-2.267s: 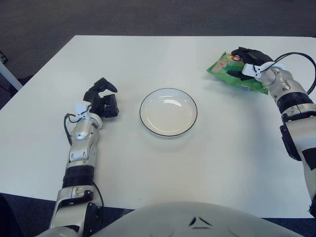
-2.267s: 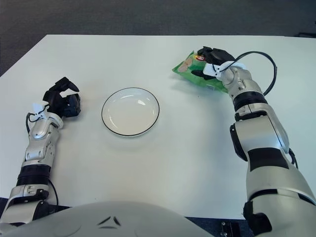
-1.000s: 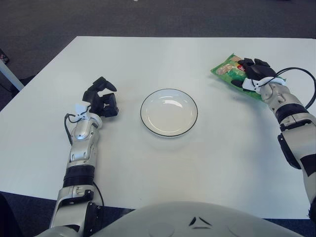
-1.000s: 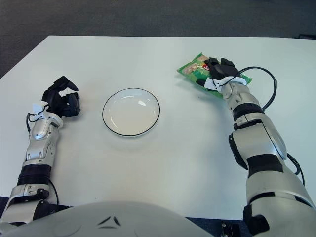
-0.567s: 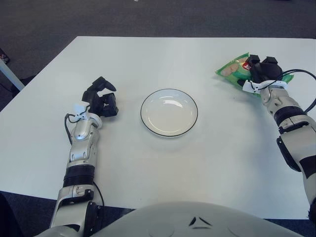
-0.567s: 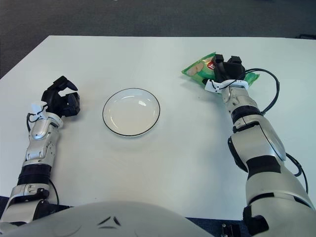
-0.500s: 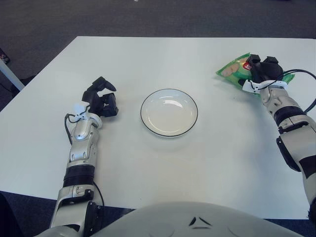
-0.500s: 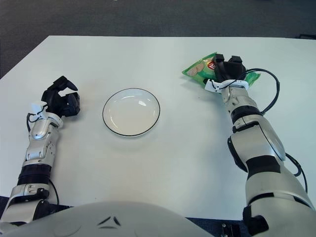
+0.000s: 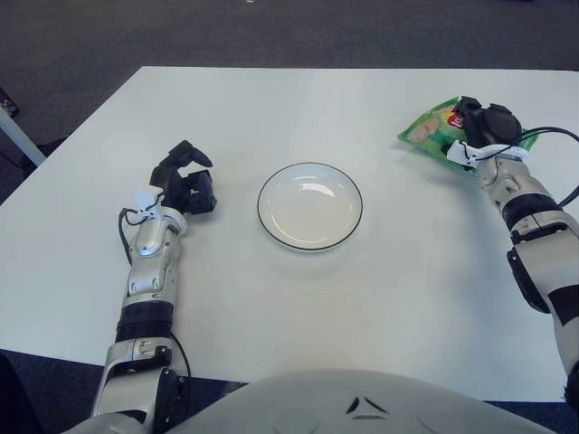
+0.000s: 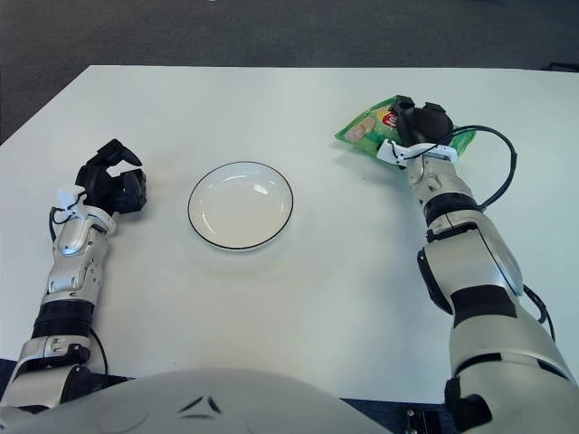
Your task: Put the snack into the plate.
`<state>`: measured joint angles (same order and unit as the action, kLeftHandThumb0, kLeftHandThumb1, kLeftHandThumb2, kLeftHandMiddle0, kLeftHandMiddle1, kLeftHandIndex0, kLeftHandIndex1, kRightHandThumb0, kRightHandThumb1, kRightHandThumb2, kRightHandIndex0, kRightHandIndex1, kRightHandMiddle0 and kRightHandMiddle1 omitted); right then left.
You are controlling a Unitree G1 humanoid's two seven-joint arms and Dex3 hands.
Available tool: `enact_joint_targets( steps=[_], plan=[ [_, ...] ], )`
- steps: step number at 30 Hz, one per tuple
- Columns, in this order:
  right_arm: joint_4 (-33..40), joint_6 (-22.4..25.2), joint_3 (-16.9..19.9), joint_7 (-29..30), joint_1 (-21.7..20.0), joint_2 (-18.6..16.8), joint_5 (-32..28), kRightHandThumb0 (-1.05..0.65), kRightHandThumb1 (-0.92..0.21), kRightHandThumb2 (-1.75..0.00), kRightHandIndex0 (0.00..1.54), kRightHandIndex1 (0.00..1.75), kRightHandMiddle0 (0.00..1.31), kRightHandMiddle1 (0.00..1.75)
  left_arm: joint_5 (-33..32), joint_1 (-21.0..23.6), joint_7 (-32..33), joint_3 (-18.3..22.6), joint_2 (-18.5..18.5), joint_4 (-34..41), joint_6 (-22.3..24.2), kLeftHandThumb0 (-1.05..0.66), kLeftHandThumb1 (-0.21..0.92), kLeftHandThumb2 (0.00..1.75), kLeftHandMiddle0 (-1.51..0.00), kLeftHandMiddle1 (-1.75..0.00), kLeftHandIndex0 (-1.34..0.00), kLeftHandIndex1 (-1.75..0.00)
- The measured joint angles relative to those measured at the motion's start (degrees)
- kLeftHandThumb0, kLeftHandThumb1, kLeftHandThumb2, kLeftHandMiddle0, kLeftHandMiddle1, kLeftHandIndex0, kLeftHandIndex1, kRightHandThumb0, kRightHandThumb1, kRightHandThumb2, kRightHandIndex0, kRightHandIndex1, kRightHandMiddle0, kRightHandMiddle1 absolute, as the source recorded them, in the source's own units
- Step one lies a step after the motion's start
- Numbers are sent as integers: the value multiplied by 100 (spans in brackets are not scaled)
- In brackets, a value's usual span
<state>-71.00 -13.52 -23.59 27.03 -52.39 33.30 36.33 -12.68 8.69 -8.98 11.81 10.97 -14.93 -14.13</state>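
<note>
The snack is a green chip bag [image 9: 427,132] at the far right of the white table; it also shows in the right eye view [image 10: 365,128]. My right hand [image 9: 481,123] is shut on the bag, fingers curled over its right part, its left end resting on the table. The white plate with a dark rim [image 9: 309,205] sits at the table's middle, well left of the bag, with nothing in it. My left hand [image 9: 186,182] rests on the table left of the plate, fingers curled, holding nothing.
The white table [image 9: 289,108] ends at a far edge with dark carpet [image 9: 271,32] beyond it. A black cable [image 9: 554,134] loops from my right wrist near the table's right edge.
My right hand has closed on the bag and turned it, shifting slightly right. The left hand and plate have not moved.
</note>
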Motion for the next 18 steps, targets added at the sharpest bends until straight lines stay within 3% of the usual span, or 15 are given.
enact_joint_targets(
  steps=[7,12,18],
  plan=[
    [170,-126,186,-134,72,74,-144,0,-3,-158,87,155,62,175,58,0,1,-15,9,-1,-9,-53,21,145,-131,-175,-70,-175],
    [474,-177,434,-584,88,234,-371,0,-5,-156,86,157,59,175,80,6,1,-19,11,-4,-9,-53,21,145,-131,-175,-70,-175],
    [1491,-91,763,-884,337,380,-561,0,-4,-159,86,161,60,175,113,13,1,-19,38,-40,-9,-52,21,144,-132,-175,-70,-175]
  ],
)
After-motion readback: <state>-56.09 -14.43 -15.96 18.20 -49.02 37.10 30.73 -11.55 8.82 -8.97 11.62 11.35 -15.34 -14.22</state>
